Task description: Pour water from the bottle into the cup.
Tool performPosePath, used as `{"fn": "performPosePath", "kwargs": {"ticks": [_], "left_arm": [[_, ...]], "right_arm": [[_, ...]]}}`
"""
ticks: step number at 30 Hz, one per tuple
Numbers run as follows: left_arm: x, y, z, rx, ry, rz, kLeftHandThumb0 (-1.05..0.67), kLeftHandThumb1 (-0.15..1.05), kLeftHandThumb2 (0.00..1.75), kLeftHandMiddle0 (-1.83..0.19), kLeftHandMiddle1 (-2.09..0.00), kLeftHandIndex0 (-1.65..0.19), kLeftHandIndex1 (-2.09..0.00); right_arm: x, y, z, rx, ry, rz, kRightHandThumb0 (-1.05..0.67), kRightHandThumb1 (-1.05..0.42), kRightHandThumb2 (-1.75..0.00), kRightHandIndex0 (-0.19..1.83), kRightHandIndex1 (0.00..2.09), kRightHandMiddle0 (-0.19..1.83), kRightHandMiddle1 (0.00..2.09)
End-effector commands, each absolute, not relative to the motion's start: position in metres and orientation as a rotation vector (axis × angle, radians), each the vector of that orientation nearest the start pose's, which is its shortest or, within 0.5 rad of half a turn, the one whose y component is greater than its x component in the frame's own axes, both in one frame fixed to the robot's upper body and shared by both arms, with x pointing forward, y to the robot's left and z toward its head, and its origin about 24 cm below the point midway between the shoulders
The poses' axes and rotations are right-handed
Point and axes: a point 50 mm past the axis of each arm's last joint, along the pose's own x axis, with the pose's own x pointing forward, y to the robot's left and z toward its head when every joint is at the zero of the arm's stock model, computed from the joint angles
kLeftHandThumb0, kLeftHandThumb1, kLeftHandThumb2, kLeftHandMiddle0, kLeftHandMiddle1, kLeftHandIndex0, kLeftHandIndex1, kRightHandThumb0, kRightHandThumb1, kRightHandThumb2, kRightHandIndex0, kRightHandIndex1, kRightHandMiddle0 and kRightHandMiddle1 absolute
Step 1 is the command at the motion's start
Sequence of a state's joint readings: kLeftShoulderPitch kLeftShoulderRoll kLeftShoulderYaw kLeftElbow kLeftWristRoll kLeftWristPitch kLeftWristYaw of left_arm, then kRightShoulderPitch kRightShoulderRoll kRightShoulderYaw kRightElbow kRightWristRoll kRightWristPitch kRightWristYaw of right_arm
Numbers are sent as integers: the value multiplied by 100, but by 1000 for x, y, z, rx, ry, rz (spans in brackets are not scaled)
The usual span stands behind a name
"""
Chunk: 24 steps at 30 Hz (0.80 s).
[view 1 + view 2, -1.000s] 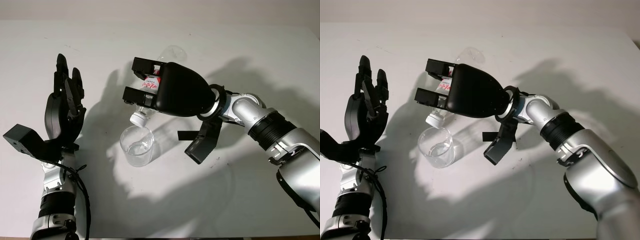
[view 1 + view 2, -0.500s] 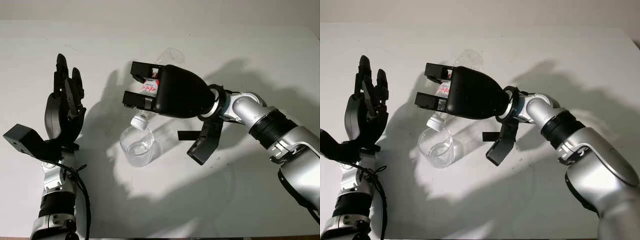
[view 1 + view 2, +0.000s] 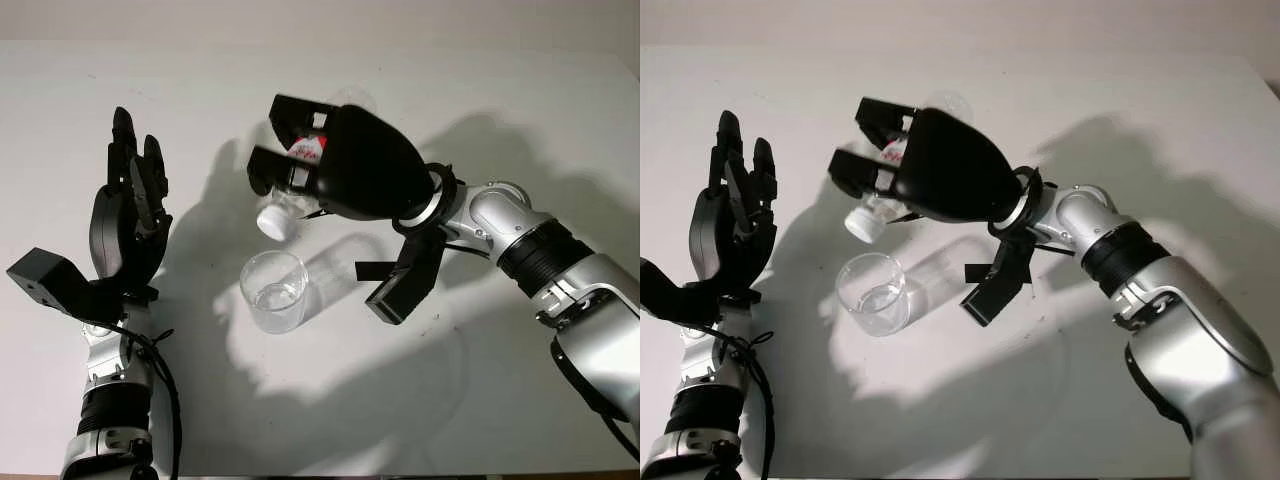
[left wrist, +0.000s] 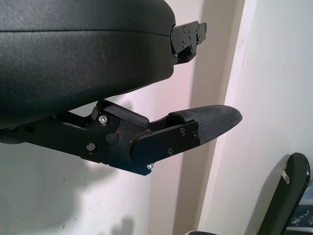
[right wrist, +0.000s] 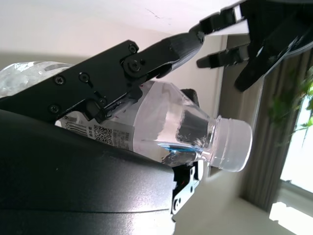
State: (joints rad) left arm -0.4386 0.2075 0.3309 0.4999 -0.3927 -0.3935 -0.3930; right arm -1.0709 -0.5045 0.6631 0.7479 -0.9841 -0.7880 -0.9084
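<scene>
Above the clear plastic cup (image 3: pixel 273 290), our black right hand (image 3: pixel 345 170) clamps the tilted clear plastic water bottle (image 3: pixel 290 195).
We keep our black left hand (image 3: pixel 128 215) open, raised at the table's left.

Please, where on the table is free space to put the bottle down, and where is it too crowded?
Bare table lies nearer the robot than the cup, and along the far edge beyond the right hand holding the bottle. Crowded: around the cup under the bottle's mouth, and the strip between the cup and the raised open left hand.
</scene>
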Motion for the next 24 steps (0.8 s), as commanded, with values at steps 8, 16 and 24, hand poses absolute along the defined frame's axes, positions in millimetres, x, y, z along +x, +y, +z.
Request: {"fn": "performPosePath", "kwargs": {"ticks": [8, 16, 24], "left_arm": [[315, 238, 100, -182, -434, -51, -71, 105, 69, 19, 0, 19, 0], [314, 238, 101, -175, -425, -54, -70, 105, 70, 19, 0, 19, 0], [315, 236, 103, -178, -415, -71, -69, 105, 72, 19, 0, 19, 0]], "right_arm": [[357, -113, 215, -728, -1026, 288, -35, -105, -34, 133, 209, 114, 209], [369, -145, 211, -469, -748, 241, -35, -105, -40, 126, 209, 104, 209], [366, -169, 216, -98, -537, 204, -33, -105, -48, 123, 209, 95, 209]]}}
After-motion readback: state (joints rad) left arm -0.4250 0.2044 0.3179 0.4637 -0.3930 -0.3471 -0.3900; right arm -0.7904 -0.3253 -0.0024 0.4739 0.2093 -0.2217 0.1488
